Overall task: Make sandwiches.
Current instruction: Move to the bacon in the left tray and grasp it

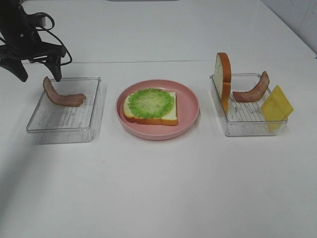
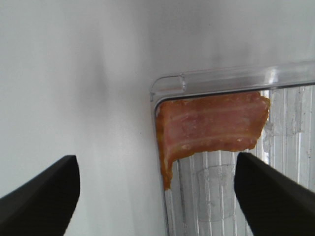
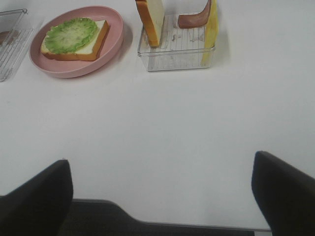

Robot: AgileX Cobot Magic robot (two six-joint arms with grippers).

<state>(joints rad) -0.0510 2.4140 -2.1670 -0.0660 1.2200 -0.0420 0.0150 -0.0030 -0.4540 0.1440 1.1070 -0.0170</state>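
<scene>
A bread slice (image 1: 163, 115) with a green lettuce leaf (image 1: 149, 102) on it lies on the pink plate (image 1: 190, 101). A bacon strip (image 1: 62, 95) lies in the left clear tray (image 1: 64, 124). My left gripper (image 1: 39, 77) is open just above that strip's far end; the strip (image 2: 211, 125) shows between the open fingers in the left wrist view. The right tray (image 1: 247, 124) holds an upright bread slice (image 1: 224, 79), a second bacon strip (image 1: 251, 92) and a yellow cheese square (image 1: 277, 105). My right gripper (image 3: 162, 196) is open, well above the table's near edge, empty.
The white table (image 1: 158, 188) stretches wide in front of the plate and trays. The plate (image 3: 74, 69) and right tray (image 3: 174, 54) also show far off in the right wrist view. A cable hangs off the left arm (image 1: 20, 29).
</scene>
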